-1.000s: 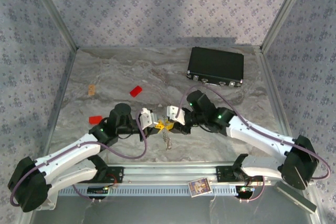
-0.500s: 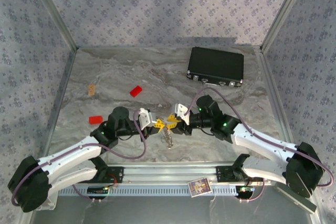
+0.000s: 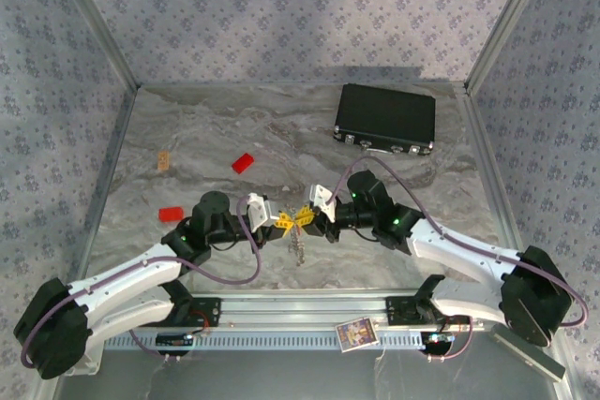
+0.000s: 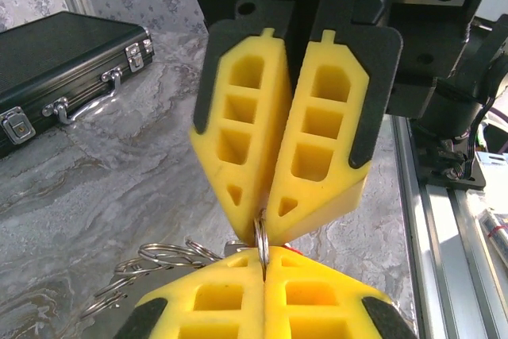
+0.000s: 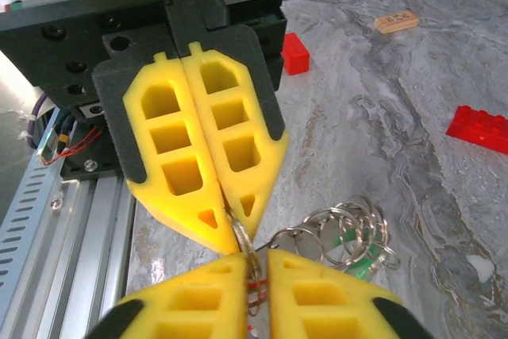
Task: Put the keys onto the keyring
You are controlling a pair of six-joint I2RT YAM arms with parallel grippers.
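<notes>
The keyring [image 3: 294,222] hangs above the near middle of the table [image 3: 206,128], held by the left gripper between the two arms. We see the left gripper [image 3: 283,223] clenched on it: in its own wrist view the yellow fingertips [image 4: 230,295] meet with the thin metal edge of the ring [image 4: 261,242] standing up between them. The right gripper [image 3: 306,219] faces it tip to tip and is closing on the same loop; its wrist view shows the ring [image 5: 242,240] running from the left gripper's point [image 5: 226,224] down into the gap between its own pads [image 5: 309,299]. A chain [image 3: 298,250] dangles from the ring towards the table. Just beside the right fingers a cluster of smaller rings [image 5: 337,224] hangs, with a bit of green plastic [image 5: 349,240] behind them that we take for the green key; we cannot make out the red key. Well apart lie two red blocks [image 3: 243,162] [image 3: 171,214], a small wooden piece [image 3: 164,161] and the black box [image 3: 385,119], which sits at the far right.
</notes>
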